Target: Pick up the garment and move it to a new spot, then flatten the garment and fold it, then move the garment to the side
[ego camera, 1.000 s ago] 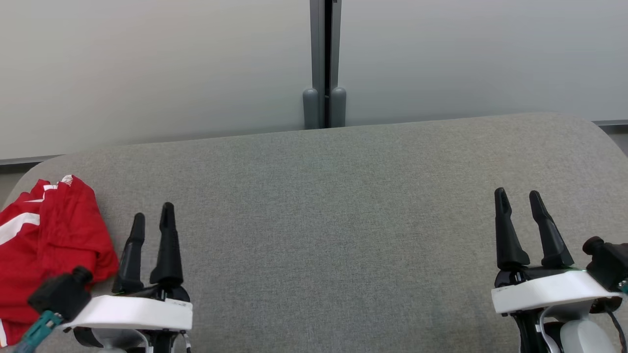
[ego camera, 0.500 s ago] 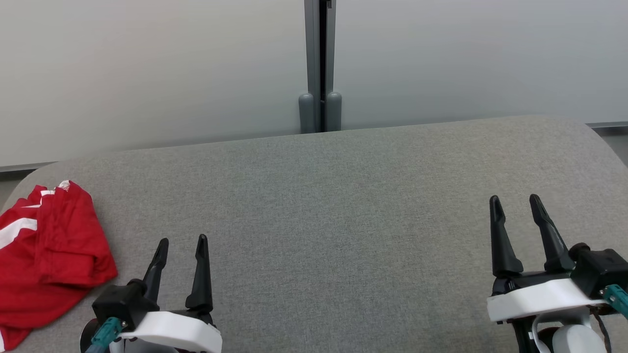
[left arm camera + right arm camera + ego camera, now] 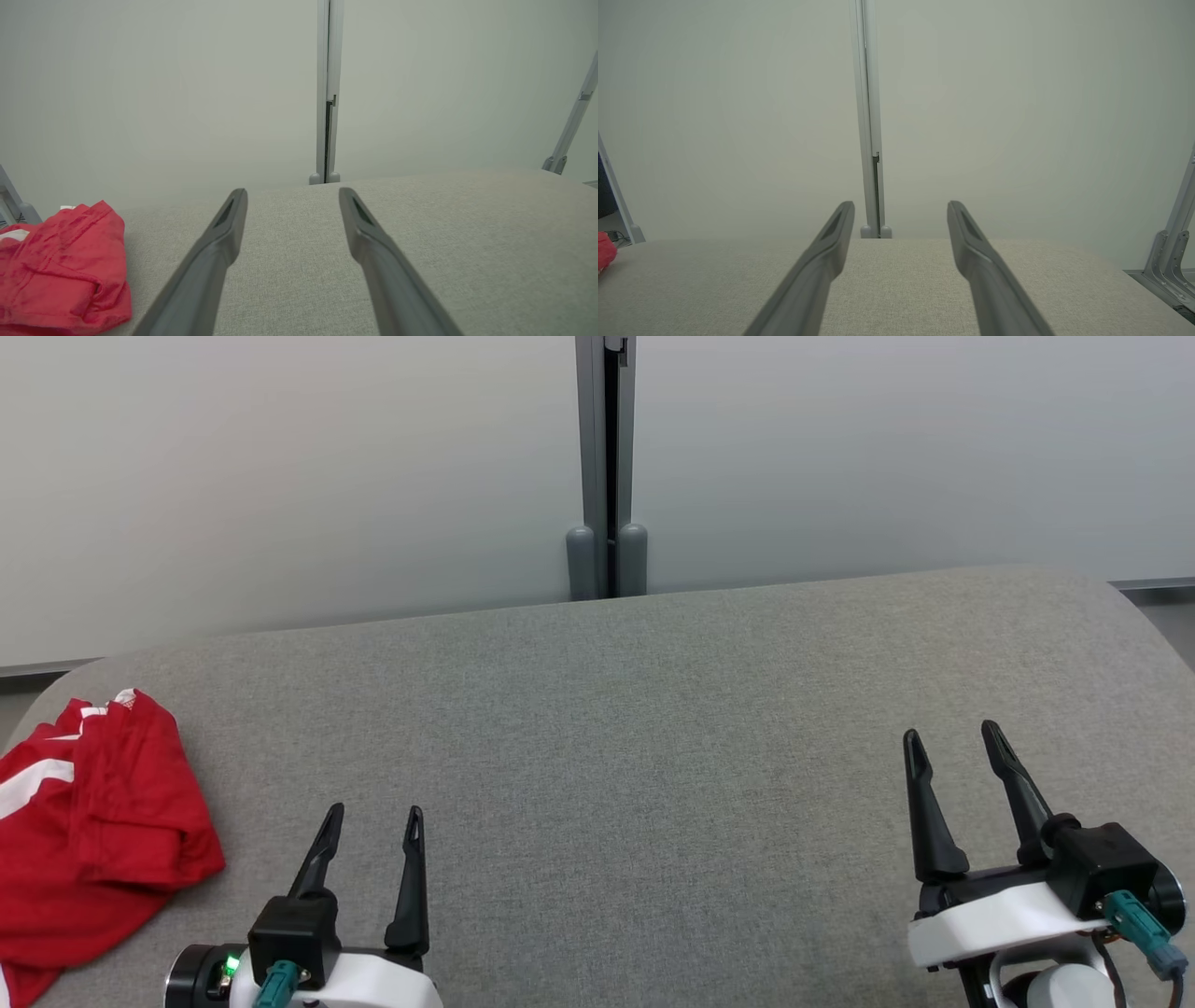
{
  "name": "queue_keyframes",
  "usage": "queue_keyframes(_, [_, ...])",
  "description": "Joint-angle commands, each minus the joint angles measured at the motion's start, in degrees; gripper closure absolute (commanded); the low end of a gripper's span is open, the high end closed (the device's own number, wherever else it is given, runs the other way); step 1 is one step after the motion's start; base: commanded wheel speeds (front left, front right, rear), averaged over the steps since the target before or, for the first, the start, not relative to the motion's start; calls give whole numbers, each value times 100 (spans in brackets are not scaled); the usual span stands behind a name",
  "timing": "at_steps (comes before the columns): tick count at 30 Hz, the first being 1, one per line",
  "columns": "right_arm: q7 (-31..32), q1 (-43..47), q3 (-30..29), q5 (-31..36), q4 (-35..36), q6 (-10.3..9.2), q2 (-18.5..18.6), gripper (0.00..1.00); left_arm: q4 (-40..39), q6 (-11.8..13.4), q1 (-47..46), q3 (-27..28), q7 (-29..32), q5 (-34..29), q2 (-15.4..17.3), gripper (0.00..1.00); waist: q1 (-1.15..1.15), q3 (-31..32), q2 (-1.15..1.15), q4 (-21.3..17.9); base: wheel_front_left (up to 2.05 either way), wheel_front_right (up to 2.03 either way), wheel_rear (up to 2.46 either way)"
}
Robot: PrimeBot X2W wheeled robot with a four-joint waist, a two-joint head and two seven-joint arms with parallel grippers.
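The left claw point(image 3: 374, 810) has pulled back, nearer and rightward, clear of the red garment point(image 3: 84, 821), which lies bunched at the left edge of the grey tabletop point(image 3: 607, 756). It and the right claw point(image 3: 950, 732) stand released, empty.

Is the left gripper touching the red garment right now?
Apart. The head view shows a strip of bare grey tabletop between the left gripper and the red garment; its jaws stand open and empty.
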State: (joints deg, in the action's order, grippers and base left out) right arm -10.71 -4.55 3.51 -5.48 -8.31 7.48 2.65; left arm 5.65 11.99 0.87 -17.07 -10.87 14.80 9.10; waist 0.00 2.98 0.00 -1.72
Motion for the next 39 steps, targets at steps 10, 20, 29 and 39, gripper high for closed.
queue_keyframes(10, [-188, 28, 162, -388, -105, 2, 27, 0, 9, 288, -25, -161, -169, -113, 40, 0, 0, 24, 0, -6, 0, 0, 0])
queue_keyframes(20, [-305, -37, 217, -1452, -601, 2, 30, 0, 274, -243, 219, 384, -282, 77, -383, 0, 0, 65, 0, -8, 0, 0, 0])
queue_keyframes(29, [-400, -113, 284, -1003, -811, 2, 32, 0, 458, -426, 230, 589, -375, -441, -540, 0, 0, 91, 0, -20, 0, 0, 0])
queue_keyframes(39, [-460, -145, 354, -813, -941, 2, 34, 0, 367, -478, 254, 706, -430, -768, -605, 0, 0, 128, 0, -27, 0, 0, 0])
